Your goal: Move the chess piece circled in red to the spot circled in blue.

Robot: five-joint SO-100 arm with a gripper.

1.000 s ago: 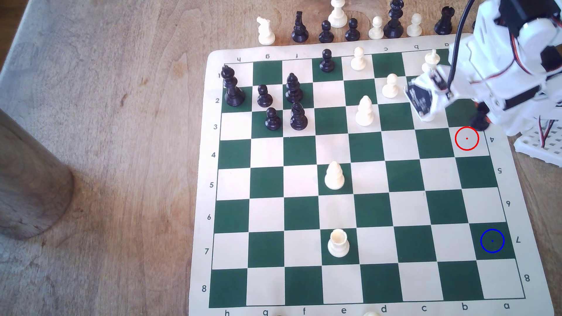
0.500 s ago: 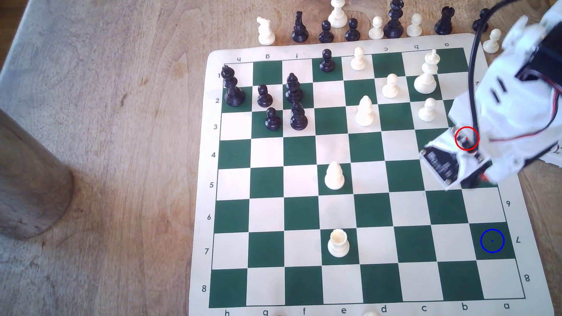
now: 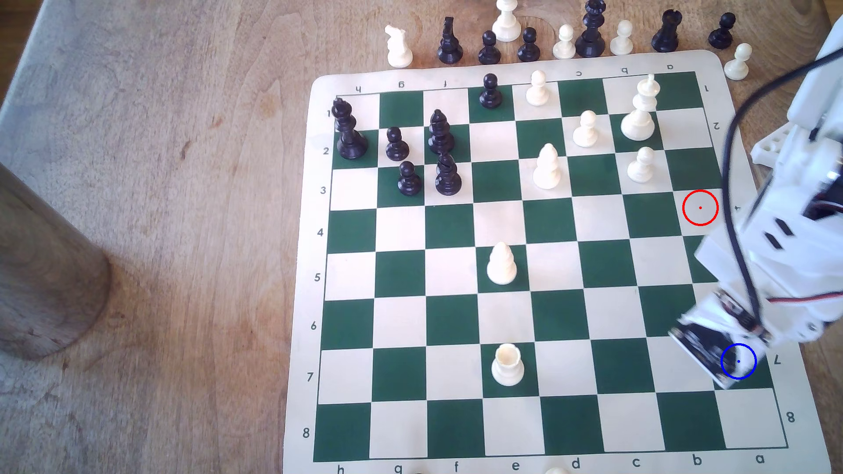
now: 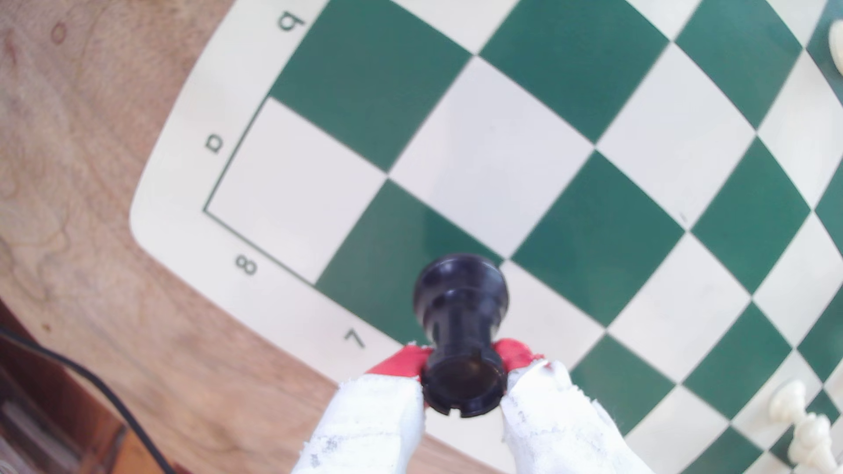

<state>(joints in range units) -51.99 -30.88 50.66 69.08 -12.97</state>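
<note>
1. A second ago the white arm was bent over the row-3 end of column a, and half a second ago it was over the red circle. Now its claw sits at the blue circle, and the cream square inside the red ring lies bare.
2. That suggests the carry is nearly done. What seems left is lowering, letting go and pulling clear.
3. The claw is closed on the short, stout black plastic rook. Its white-wrapped fingers with red pads press on either side, just under the notched crown.
4. The rook hangs roughly upright in the wrist view, flared round base pointing down at the mat. Whether the base touches the mat I cannot tell; it looks to be held a little above.
5. The base shows over the dark green row-7, column-a edge square of the green-and-cream chess mat, toward that square's inner corner and the neighbouring cream square. A small nudge toward the mat's edge might centre it better.
6. The rook is glossy, with a hollow top cut by small notches and a waisted stem widening to the base.
7. No other piece stands near the target square; the mat lies on a pale wooden surface.
</note>
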